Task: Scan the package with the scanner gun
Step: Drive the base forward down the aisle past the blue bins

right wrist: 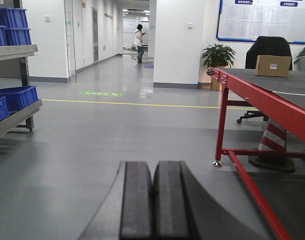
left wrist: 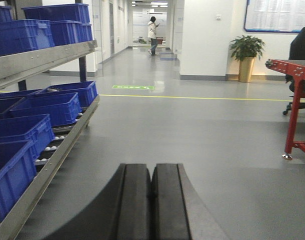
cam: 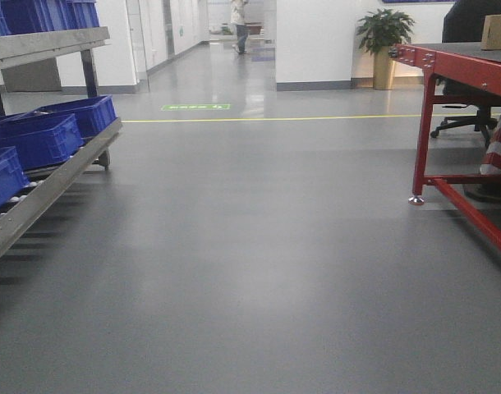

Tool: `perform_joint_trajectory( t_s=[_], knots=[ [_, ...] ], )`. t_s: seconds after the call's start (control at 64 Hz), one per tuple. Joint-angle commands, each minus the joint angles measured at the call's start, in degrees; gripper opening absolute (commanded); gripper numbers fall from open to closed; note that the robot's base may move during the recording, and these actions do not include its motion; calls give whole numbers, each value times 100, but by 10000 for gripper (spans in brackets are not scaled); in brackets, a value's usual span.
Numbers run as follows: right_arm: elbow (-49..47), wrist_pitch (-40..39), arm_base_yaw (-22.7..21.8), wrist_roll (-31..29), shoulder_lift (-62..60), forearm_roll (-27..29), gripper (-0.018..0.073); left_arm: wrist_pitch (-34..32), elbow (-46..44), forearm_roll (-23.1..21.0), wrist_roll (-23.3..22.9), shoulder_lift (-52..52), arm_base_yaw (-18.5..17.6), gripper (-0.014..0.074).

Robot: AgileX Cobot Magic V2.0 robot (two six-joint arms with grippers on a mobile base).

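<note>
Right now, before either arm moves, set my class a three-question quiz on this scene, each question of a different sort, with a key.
1. True or false: the left gripper holds the scanner gun.
2. Multiple choice: the package sits on A) the floor, B) the red table, C) the rack of blue crates.
3. Fill in: the right gripper has its jaws ____.

Key
1. False: it is shut on nothing, and no scanner gun shows in any view.
2. B.
3. Shut.
</note>
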Motion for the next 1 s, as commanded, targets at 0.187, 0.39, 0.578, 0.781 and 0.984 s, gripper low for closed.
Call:
perform_joint_trajectory(
  t_s=[0.187,0.39,0.578,0.781,0.984],
  knots=[
    [-5,-93,-25,-31,-18,-34,-168,-92,-7,-21,3,-19,167,-111],
    [-5,-93,-25,-31,-18,-34,-168,-92,-7,-21,3,-19,167,-111],
    [-5,-93,-25,-31,-18,-34,-168,-92,-7,-21,3,-19,167,-111],
    [-5,-93,-25,-31,-18,-34,-168,-92,-7,-21,3,-19,167,-111],
    [-5,-93,-25,-31,-18,-34,-168,-92,-7,-21,3,-19,167,-111]
  ],
)
